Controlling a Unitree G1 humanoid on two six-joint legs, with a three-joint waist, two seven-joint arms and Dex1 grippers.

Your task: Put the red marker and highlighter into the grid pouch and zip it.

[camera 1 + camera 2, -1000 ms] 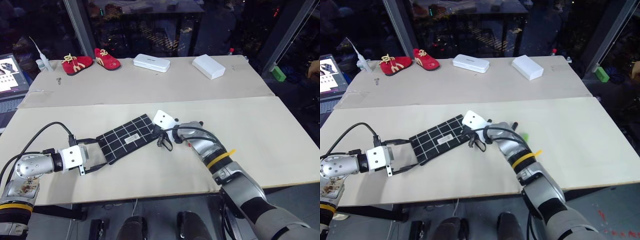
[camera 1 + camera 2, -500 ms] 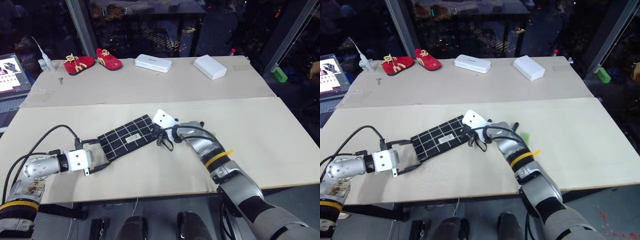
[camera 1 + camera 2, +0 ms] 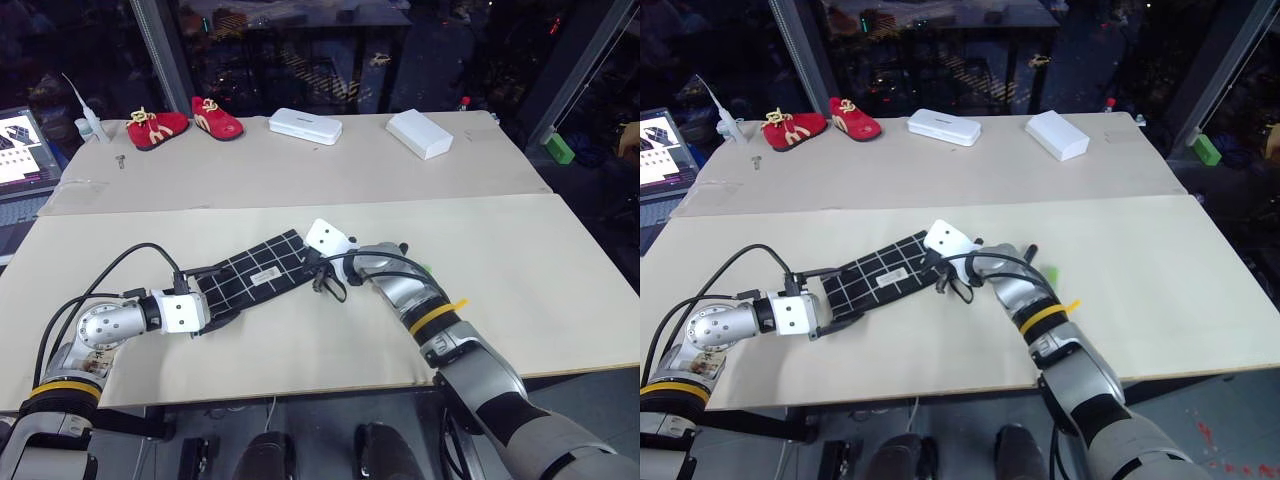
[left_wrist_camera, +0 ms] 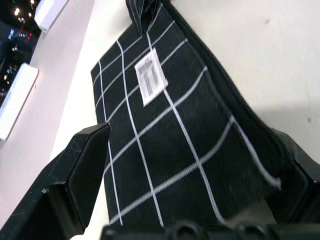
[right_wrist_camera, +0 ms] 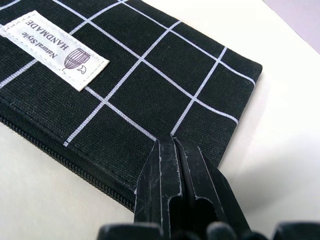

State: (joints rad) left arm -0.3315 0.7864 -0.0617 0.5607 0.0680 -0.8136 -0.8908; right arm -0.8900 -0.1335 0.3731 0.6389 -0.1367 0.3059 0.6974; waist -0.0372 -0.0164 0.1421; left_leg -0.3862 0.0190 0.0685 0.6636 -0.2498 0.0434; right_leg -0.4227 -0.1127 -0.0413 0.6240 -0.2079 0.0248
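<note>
Left gripper (image 4: 185,165) spread wide, its fingers straddling the near end of the grid pouch (image 3: 255,277), which lies flat on the pale table (image 3: 520,270). Right gripper (image 3: 318,268) pressed together at the pouch's far end, seemingly on the zipper edge; contact unclear. A green sliver behind the right forearm may be the highlighter (image 3: 1049,271), mostly hidden.

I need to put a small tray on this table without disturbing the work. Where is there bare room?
Free: the near board to the right of the right claw, out to the table edge, and the strip between the grid pouch and the red shoes and white boxes. Crowded: the middle, where the open left claw straddles the pouch's end.
</note>
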